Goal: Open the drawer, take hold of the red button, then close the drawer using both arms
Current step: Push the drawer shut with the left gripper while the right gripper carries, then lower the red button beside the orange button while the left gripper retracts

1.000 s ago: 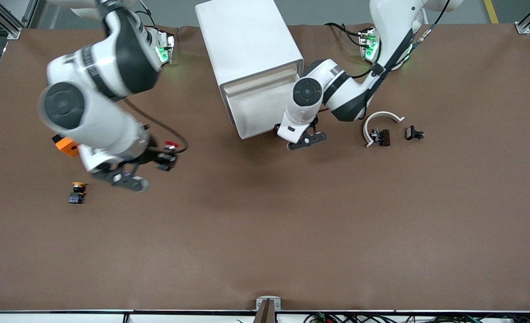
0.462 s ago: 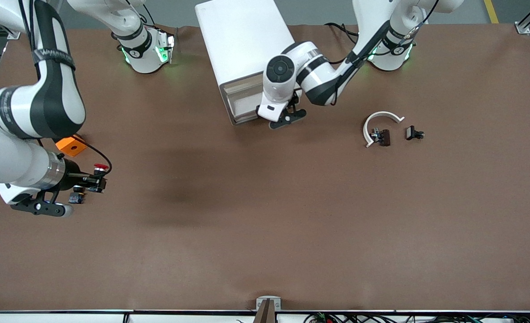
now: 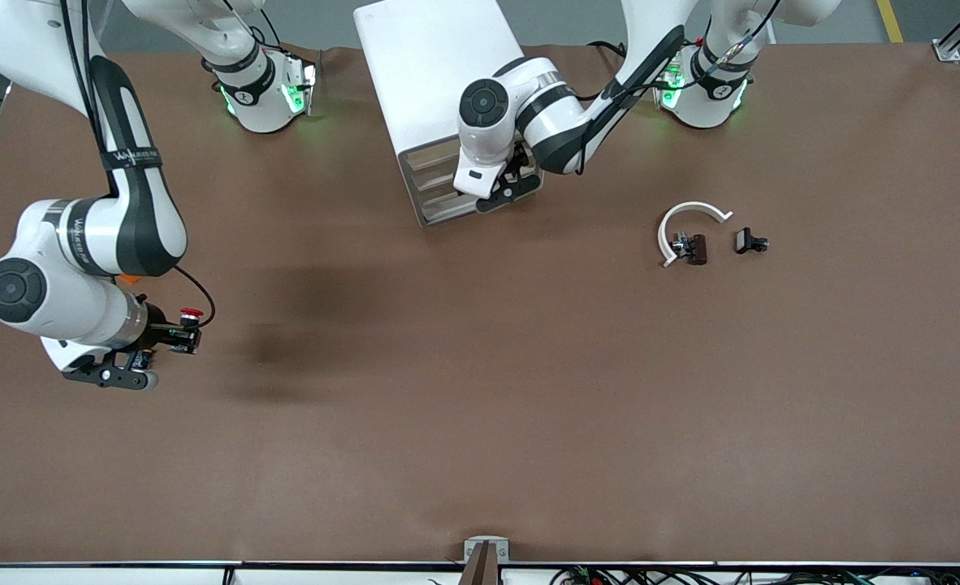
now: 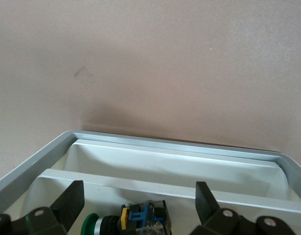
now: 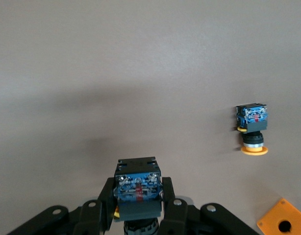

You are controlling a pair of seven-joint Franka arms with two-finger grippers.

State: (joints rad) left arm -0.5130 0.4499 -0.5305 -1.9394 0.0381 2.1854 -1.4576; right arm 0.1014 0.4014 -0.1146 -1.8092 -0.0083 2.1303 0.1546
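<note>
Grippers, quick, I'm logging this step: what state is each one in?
Left gripper: open, holding nothing, at the cabinet front.
Right gripper: shut on the button, over the table.

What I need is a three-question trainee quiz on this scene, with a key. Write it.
1. True or false: the right hand is empty.
2. Where is the open left hand? A) at the drawer fronts of the white cabinet; B) over the white curved piece; C) over the orange cube.
3. Fill in: the loose button lying on the table has a ___ cap.

Key:
1. False: it is shut on the red-capped button, held above the table.
2. A.
3. Orange-yellow.
</note>
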